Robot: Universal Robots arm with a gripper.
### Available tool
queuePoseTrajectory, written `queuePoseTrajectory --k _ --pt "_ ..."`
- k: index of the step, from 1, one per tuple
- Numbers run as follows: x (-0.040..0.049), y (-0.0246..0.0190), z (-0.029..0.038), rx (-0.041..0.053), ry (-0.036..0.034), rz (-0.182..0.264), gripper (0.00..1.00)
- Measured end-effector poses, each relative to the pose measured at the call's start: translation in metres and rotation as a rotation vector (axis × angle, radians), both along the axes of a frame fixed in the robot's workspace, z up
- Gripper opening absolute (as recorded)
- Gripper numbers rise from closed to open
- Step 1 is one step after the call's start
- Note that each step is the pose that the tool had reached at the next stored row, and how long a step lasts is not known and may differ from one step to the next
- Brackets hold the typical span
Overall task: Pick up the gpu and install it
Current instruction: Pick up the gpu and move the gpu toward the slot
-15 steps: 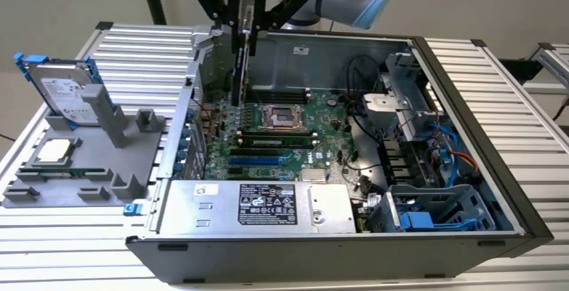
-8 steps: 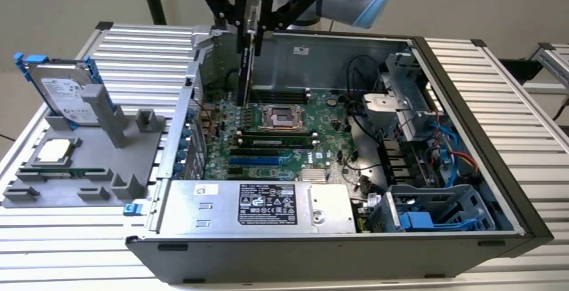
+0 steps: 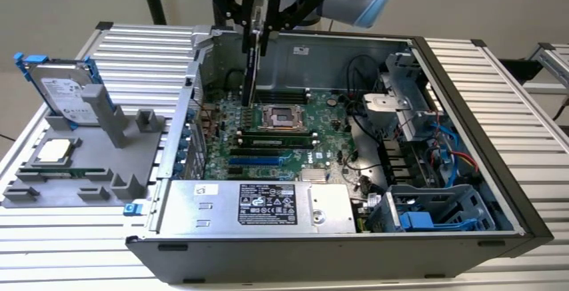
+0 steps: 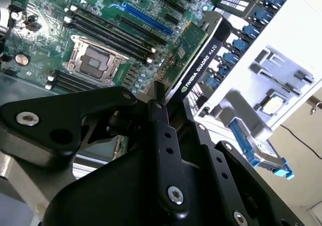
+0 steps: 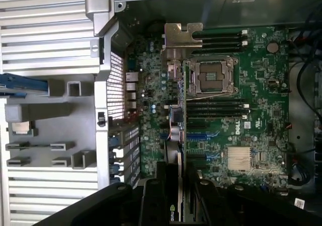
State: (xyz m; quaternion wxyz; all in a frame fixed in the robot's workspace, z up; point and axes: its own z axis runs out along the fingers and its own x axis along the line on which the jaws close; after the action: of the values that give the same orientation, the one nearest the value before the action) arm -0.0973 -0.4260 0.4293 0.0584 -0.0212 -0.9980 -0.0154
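My gripper (image 3: 255,24) is shut on the gpu (image 3: 252,58), which hangs edge-down over the open computer case (image 3: 462,138), above the back part of the green motherboard (image 3: 266,148). In the second wrist view the gpu (image 4: 201,47) shows its black cooler face and green card, clamped between my black fingers (image 4: 162,125). Seen edge-on in the first wrist view, the gpu (image 5: 183,130) runs from my gripper (image 5: 173,183) to its silver bracket (image 5: 177,37), hovering over the board beside the processor socket (image 5: 209,75). It is clear of the blue slots (image 3: 258,161).
A grey fixture (image 3: 80,164) at the exterior view's left holds a silver hard drive (image 3: 66,91) with blue clips and a processor (image 3: 55,150). Inside the case are a power supply (image 3: 258,204), a drive cage (image 3: 444,214) and loose cables (image 3: 454,151).
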Motion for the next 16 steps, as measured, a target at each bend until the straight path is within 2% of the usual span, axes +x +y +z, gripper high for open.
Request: queuePoseTrajectory --k 3,5,7,8,10,12,14,16 --pt "0.0008 0.0000 0.0000 0.0003 -0.0001 0.000 0.00" --pt "0.0016 0.0001 0.0000 0.0060 -0.0053 0.000 0.00" --pt "0.0036 0.0001 0.0000 0.0218 -0.0135 0.000 0.00" --pt "0.0046 0.0001 0.0000 0.0333 -0.0203 0.000 0.00" --pt "0.0069 0.0001 0.0000 0.0567 -0.0347 0.000 0.00" --pt "0.0094 0.0001 0.0000 0.0759 -0.0512 0.001 0.00" --pt "0.0111 0.0001 0.0000 0.0851 -0.0773 0.001 0.00" --pt "0.0126 0.0001 0.0000 0.0885 -0.1093 0.004 0.00"
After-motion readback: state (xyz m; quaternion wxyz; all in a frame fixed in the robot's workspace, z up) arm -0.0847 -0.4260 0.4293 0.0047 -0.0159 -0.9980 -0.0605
